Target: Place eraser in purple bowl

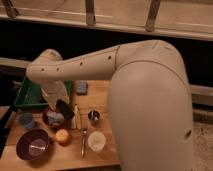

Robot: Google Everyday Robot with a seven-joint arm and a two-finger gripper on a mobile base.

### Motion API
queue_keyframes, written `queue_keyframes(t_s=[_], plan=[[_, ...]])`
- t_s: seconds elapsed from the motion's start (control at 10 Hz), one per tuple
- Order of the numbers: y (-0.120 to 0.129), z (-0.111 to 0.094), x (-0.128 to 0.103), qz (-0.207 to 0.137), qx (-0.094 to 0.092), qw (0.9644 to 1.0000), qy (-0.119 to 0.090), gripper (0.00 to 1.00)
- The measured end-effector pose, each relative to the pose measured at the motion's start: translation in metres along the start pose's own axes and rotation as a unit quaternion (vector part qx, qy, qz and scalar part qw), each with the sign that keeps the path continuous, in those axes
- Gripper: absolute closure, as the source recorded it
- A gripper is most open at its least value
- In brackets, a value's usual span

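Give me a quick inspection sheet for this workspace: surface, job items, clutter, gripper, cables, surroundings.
Surface: wooden table, crowded on its left half.
Job's things: purple bowl at front left, upright, a pale glint inside and no eraser in it. A dark flat piece at the arm's tip may be the eraser; cannot confirm.
Clutter: green tray at back left, reddish-brown bowl, blue cup, orange fruit, white cup, small metal cup, blue-grey block, long utensil.
Gripper: gripper high over the reddish-brown bowl, shut.
Cables: nothing seen.
Surroundings: dark wall behind, railing above.
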Motion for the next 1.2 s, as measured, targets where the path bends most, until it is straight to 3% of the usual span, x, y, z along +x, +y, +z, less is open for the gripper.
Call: queue_keyframes(t_s=[0.2,0.4,0.5,1.0,1.2], plan=[[0.043,-0.001,-0.006,-0.054,-0.020,0.9984,-0.005,1.00],[0.083,-0.003,-0.007,-0.102,-0.047,0.9937,-0.007,1.00],[0.126,-0.003,-0.001,-0.160,-0.073,0.9845,-0.001,1.00],[0.128,-0.002,-0.001,-0.166,-0.074,0.9833,0.001,1.00],[0.131,0.009,-0.001,-0.164,-0.082,0.9829,0.009,1.00]])
